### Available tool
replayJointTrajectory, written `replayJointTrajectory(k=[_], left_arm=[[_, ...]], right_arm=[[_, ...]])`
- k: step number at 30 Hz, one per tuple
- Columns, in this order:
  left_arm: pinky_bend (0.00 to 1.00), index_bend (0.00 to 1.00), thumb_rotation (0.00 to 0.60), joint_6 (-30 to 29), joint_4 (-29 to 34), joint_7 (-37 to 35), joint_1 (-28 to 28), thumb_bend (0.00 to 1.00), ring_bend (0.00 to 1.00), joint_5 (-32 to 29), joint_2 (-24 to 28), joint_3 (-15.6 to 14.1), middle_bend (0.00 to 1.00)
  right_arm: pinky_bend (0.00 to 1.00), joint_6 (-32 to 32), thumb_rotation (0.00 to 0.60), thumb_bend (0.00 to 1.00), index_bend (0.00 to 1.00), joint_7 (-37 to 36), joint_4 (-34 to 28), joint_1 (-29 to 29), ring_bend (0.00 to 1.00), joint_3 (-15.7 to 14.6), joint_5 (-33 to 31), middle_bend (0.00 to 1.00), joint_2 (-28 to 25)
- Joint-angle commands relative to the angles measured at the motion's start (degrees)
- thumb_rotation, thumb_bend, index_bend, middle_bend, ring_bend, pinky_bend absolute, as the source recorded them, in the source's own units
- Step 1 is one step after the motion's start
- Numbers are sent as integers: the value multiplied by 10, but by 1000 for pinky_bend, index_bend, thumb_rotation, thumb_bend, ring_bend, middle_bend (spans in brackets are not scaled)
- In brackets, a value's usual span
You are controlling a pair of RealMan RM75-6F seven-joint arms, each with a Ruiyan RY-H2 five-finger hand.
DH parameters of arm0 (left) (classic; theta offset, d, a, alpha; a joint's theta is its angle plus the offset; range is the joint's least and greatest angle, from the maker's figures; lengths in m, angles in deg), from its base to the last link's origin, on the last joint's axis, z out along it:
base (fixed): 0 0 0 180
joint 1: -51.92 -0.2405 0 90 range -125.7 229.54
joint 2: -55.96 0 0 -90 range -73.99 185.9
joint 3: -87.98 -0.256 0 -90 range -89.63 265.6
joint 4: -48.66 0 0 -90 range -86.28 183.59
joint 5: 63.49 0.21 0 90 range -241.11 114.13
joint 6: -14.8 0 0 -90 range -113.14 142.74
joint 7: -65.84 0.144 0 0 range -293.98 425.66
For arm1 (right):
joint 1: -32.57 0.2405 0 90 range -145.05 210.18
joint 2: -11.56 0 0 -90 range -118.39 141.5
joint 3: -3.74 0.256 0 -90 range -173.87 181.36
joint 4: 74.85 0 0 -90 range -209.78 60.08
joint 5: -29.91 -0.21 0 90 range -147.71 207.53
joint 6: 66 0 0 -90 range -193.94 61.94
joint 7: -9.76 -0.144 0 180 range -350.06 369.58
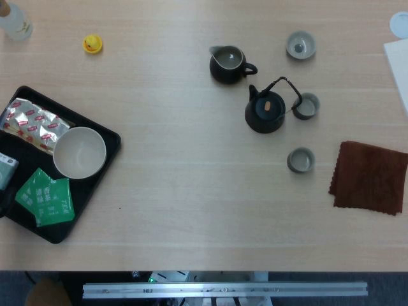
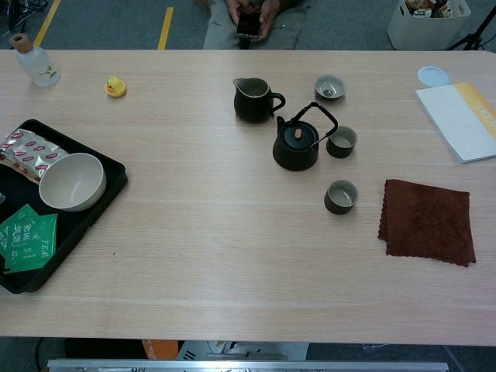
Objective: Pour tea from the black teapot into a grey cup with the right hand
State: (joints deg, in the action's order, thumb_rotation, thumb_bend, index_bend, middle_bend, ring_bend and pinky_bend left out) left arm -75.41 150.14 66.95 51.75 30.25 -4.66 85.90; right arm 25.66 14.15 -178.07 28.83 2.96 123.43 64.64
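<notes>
Pale wooden table [image 2: 194,256] seen from head and chest cameras. Neither hand appears in either view, so their state cannot be told. Black teapot [image 2: 295,145] stands upright near centre, bail handle raised; one grey cup [image 2: 341,142] sits just beside it at 3 o'clock, another grey cup [image 2: 341,197] near at 5 o'clock. Approach should probably come from the right, gripping the handle at its top, avoiding the adjacent cup.
</notes>
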Motion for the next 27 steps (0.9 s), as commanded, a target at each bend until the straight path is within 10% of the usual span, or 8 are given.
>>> replayJointTrajectory(k=[1,27], left_arm=[[15,69,600,-1,-1,0,-1,295,25,-1,0,0,103],[15,68,600,-9,-12,-16,-12,295,26,-8,0,-3,103]], right_arm=[[0,-2,600,0,21,0,-1,2,0,1,1,55,0],[0,-105,600,0,21,99,-36,92,0,35,6,55,-6]])
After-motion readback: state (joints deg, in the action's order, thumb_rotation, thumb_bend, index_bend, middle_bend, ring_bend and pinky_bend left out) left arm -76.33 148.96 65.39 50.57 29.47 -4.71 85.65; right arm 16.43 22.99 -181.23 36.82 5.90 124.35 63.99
